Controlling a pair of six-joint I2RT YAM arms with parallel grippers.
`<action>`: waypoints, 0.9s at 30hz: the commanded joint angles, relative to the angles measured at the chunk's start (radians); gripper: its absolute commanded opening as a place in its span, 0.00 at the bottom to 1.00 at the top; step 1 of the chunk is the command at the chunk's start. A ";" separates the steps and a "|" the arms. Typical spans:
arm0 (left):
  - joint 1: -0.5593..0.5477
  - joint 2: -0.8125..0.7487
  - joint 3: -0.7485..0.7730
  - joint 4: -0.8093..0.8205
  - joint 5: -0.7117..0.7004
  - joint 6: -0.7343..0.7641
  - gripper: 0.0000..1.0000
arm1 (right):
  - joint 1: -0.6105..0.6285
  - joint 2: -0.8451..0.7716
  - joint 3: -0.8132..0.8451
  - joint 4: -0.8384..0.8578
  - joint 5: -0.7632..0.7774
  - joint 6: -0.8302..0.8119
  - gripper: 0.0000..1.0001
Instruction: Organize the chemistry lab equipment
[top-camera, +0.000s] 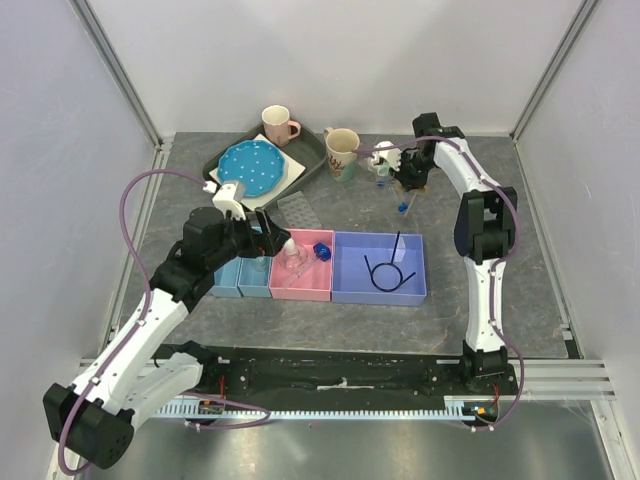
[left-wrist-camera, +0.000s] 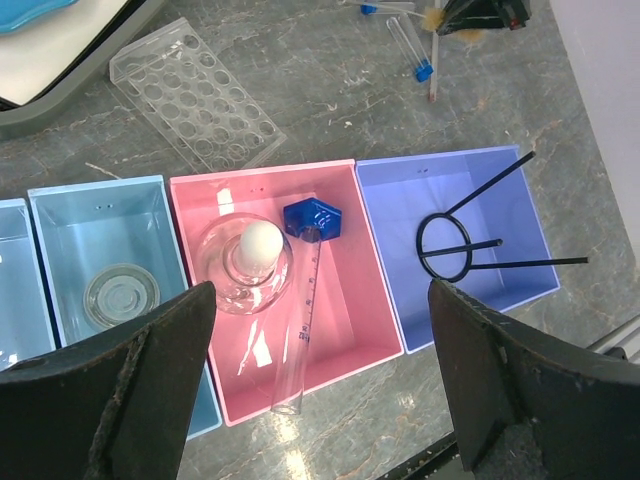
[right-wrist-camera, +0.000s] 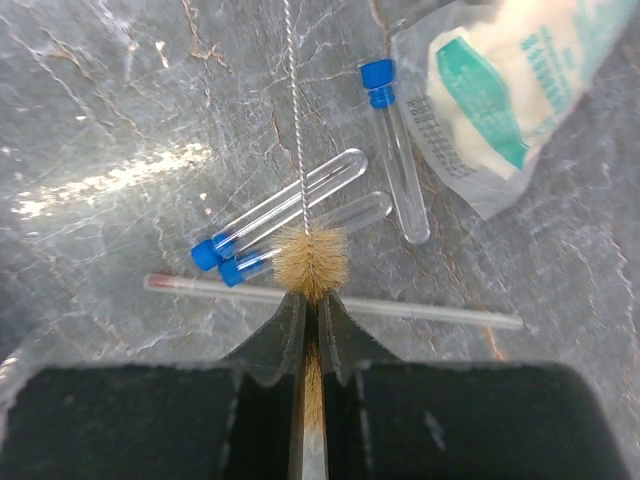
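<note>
Two pincers, shown at one moment.

**Right.** My right pincer (right-wrist-camera: 312, 300), over the far right of the table (top-camera: 180, 200), is clamped on the brush (right-wrist-camera: 312, 262). Both fingers squeeze the tan bristles, and the twisted stem points away from me. I cannot tell whether the brush is clear of the table. In the wrist view the stem crosses two blue-capped tubes (right-wrist-camera: 285, 215) that lie side by side, touching. A third tube (right-wrist-camera: 396, 150) lies near them, just beside the packet (right-wrist-camera: 500, 90). A thin clear rod (right-wrist-camera: 420, 312) lies crosswise by my fingertips.

**Left.** My left pincer (left-wrist-camera: 320, 300) is spread wide and holds nothing. It hangs above the row of bins.
- The pink bin (left-wrist-camera: 350, 290) holds a flask (left-wrist-camera: 245, 265) with a white stopper, a blue cap (left-wrist-camera: 312, 218) and a long tube (left-wrist-camera: 298, 340) lying flat.
- The purple bin (left-wrist-camera: 400, 200) holds the black wire (left-wrist-camera: 445, 248).
- The blue bin (left-wrist-camera: 80, 230) holds a clear round dish (left-wrist-camera: 120, 295).
- The rack (left-wrist-camera: 195, 100) lies on the table just behind the pink bin.

**Far left.** The plate (top-camera: 250, 168) rests on a grey tray (top-camera: 312, 150). A pink mug (top-camera: 278, 125) and a beige mug (top-camera: 342, 150) stand nearby.
</note>
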 joint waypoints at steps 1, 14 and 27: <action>0.006 -0.024 0.021 0.052 0.039 -0.056 0.94 | 0.001 -0.153 -0.028 0.024 -0.069 0.069 0.06; 0.007 0.115 0.002 0.633 0.364 -0.473 0.95 | 0.001 -0.433 -0.312 0.158 -0.588 0.720 0.03; -0.028 0.514 0.261 0.812 0.367 -0.592 0.77 | 0.054 -0.713 -0.956 1.335 -0.915 1.759 0.03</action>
